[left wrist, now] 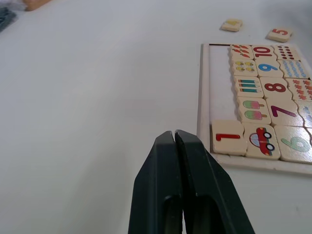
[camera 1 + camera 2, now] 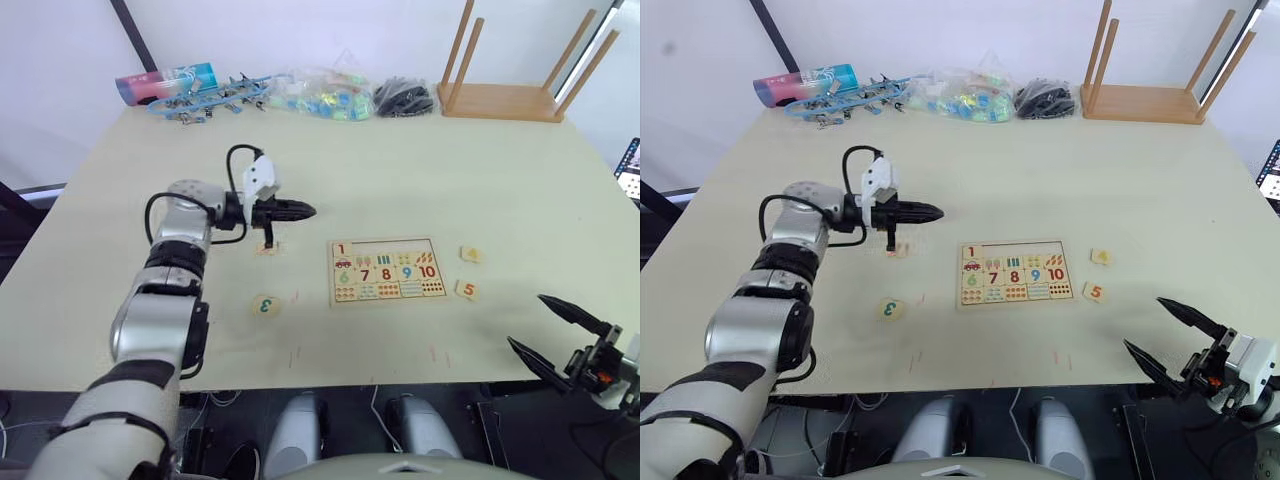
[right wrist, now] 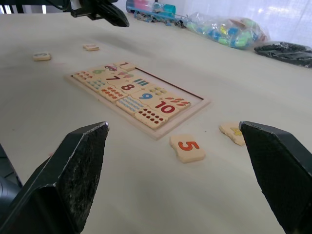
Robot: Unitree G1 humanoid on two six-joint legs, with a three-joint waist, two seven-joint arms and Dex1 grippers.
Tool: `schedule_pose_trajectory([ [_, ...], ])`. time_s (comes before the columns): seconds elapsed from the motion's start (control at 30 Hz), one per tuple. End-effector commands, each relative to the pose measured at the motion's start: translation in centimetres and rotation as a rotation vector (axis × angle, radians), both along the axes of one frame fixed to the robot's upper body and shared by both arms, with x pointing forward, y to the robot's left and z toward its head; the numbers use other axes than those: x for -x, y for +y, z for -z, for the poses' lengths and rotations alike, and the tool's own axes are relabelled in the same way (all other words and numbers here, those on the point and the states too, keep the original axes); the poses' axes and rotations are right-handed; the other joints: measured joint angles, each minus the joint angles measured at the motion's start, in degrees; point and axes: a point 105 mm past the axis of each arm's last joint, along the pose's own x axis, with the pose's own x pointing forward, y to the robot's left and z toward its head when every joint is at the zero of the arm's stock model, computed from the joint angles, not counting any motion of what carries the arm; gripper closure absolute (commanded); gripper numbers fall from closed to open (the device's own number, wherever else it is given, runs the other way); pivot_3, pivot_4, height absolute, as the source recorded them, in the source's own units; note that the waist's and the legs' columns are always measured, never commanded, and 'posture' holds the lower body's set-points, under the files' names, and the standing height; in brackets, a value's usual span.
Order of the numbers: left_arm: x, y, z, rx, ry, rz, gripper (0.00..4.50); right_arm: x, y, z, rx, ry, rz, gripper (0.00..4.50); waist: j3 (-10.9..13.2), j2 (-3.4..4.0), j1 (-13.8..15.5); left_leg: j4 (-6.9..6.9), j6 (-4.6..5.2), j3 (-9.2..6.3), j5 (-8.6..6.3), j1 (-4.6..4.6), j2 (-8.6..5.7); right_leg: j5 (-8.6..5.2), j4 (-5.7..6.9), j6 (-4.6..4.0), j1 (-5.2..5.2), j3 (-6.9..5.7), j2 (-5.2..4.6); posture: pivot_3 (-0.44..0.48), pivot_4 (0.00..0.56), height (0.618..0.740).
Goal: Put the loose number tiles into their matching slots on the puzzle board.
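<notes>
Over the pale table [image 2: 480, 180] now, with the puzzle board [image 2: 387, 271] lying flat near the middle. Tile 1 [image 2: 343, 249] already seated in the first slot of the board's upper row, red digit up; remaining four slots [image 1: 218, 85] of that row bare pale wood, plain in the left wrist view. Lower rows filled with the printed 6 to 10 tiles, the pictures and the dots. Left gripper [image 2: 300, 211] out over the table just left of the board, jaws pressed together with nothing between them, black fingers [image 1: 187, 190] meeting in a tight line in the left wrist view. Directly under that gripper, a small tile [image 2: 268, 247] resting on the table, its digit hard to read from here. Tile 3 [image 2: 265, 305] nearer the front edge, green digit up, apart from the board's left side. Off the board's right edge, tile 4 [image 2: 471, 255] and tile 5 [image 2: 466, 290] lying close to each other, both loose on the table, 5 the nearer to the front. Right gripper [image 2: 1175, 335] low at the front right corner, jaws spread wide, holding nothing, well apart from the board; tile 5 between the wide-spread fingers [image 3: 73, 170] in the right wrist view, but out ahead of them and untouched. Along the far edge, a bag of coloured pieces [image 2: 325, 95], a dark bundle [image 2: 404, 97] and an upturned wooden stool [image 2: 510, 95].
</notes>
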Motion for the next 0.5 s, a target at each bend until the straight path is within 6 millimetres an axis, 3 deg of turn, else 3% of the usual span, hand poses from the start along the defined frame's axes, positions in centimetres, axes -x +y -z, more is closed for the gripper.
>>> schedule_pose_trajectory([
  [0.03,0.6,1.7,-1.9,0.075,-0.059,-0.060,3.88,0.0,-1.4,-0.7,0.016,-0.014,0.047,0.00,0.0,0.01,0.0,0.00,0.00,-0.02,0.00,0.00,0.00,0.00,0.00,0.00,0.00,0.00,0.00,0.000,0.150,0.737],
  [0.33,4.2,5.2,0.8,0.112,-0.033,-0.220,0.02,-0.2,-2.9,-0.4,0.015,0.034,0.119,0.00,0.0,0.03,0.1,0.00,0.00,-0.10,0.00,0.05,0.05,0.00,0.02,-0.01,0.01,0.03,-0.07,0.000,0.150,0.737],
  [0.5,7.0,7.2,2.0,0.119,-0.006,-0.299,0.02,-0.1,-3.4,-0.2,0.020,0.058,0.148,0.00,0.0,0.06,0.1,-0.02,-0.01,-0.08,0.00,0.10,0.19,0.00,0.04,-0.02,0.01,0.02,-0.10,0.000,0.150,0.737],
])
